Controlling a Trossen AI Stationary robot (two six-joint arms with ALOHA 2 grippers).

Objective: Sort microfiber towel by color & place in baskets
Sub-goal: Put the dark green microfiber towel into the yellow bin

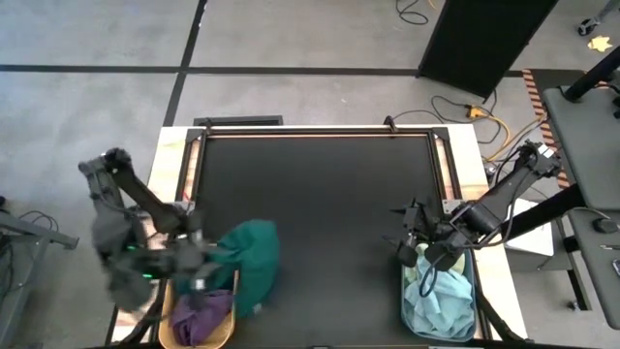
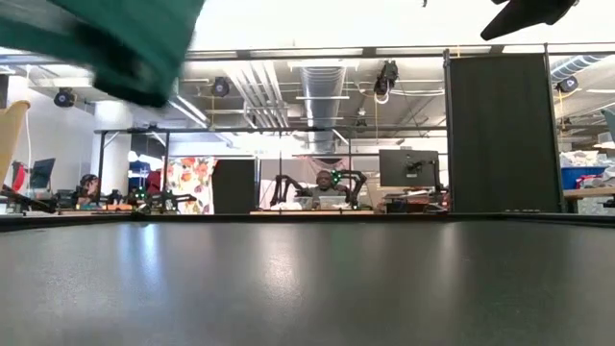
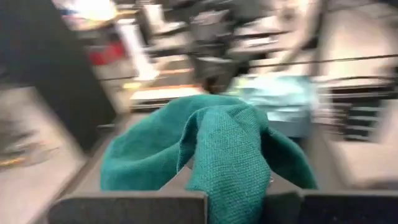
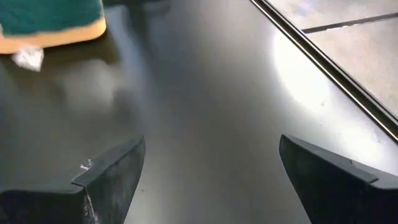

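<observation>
Black table [image 1: 320, 223]: at its left, the left gripper [image 1: 199, 281] has its fingers clamped on the dark green towel [image 1: 250, 260], hanging above the orange basket [image 1: 228, 325]. Rightward, the right gripper [image 1: 415, 254], fingers spread and empty, hovers beside the grey-blue basket [image 1: 472, 325].

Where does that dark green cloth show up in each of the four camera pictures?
High view: the dark green cloth hangs from the left gripper, lower left, beside the orange-yellow basket.
Low view: upper left corner, lifted off the table.
Left wrist view: centre, draped between the fingers.
Right wrist view: top left corner, over the basket's rim.
Shared landmark: the black table.
</observation>
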